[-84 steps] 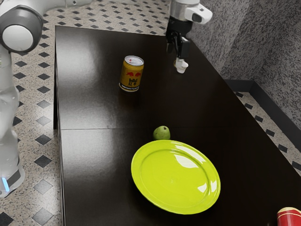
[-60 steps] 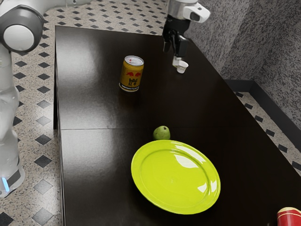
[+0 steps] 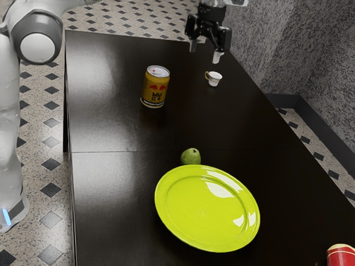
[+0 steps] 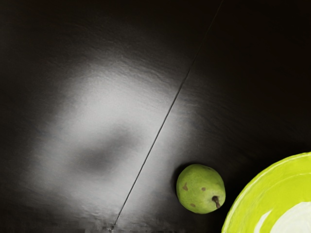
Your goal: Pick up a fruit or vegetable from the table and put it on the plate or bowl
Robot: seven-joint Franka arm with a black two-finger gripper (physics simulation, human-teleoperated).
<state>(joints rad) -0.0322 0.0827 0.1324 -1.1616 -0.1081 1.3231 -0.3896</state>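
Soft, even light on glossy dark surfaces.
You get a broad pale sheen on the worktop [image 4: 97, 121] in the wrist view, white glare on the plate [image 3: 194, 213], and a faint shadow beside the pear [image 4: 200, 188].

The white arm [image 3: 10, 111] stands upright along the exterior view's left edge and bends at a grey-capped joint [image 3: 34, 37] near the top corner, where its upper links pass beyond the top edge. Its black jaws hang at the top centre, pointing downward. They are spread wide with nothing between them, and the fingertip [image 3: 216, 57] toward the exterior view's right sits lower than the other.
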